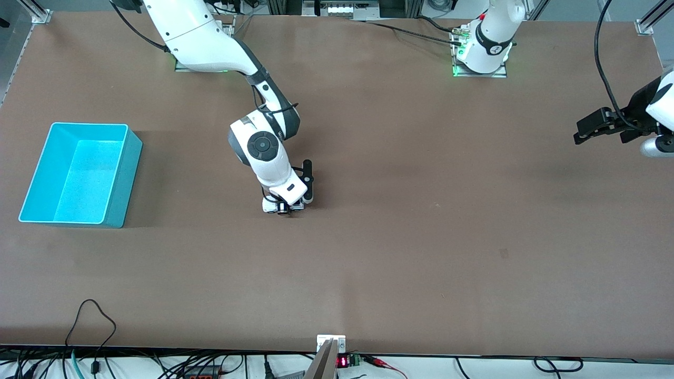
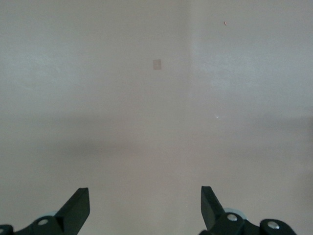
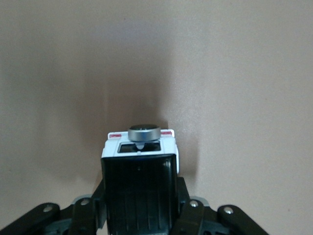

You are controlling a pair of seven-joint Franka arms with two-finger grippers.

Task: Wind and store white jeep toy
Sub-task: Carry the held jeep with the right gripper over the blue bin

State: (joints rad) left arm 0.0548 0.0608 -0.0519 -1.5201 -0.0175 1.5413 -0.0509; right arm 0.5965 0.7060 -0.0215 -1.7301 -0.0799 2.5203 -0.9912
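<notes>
The right gripper (image 1: pixel 284 208) was down at mid-worktop (image 1: pixel 421 237), fingers closed on the jeep (image 3: pixel 140 147). To wind well, it should keep the wheels pressed flat while dragging straight back. The left gripper (image 2: pixel 145 203) waited, fingers open, at its end; the bin (image 1: pixel 31 179) stood well apart.

The surface (image 1: pixel 421 252) is plain matte brown. The bin (image 1: pixel 124 179) is bright cyan inside and out. The white jeep toy (image 3: pixel 141 147) has a black roof panel, a grey spare wheel, and what seem red stripes at its rear edge.
</notes>
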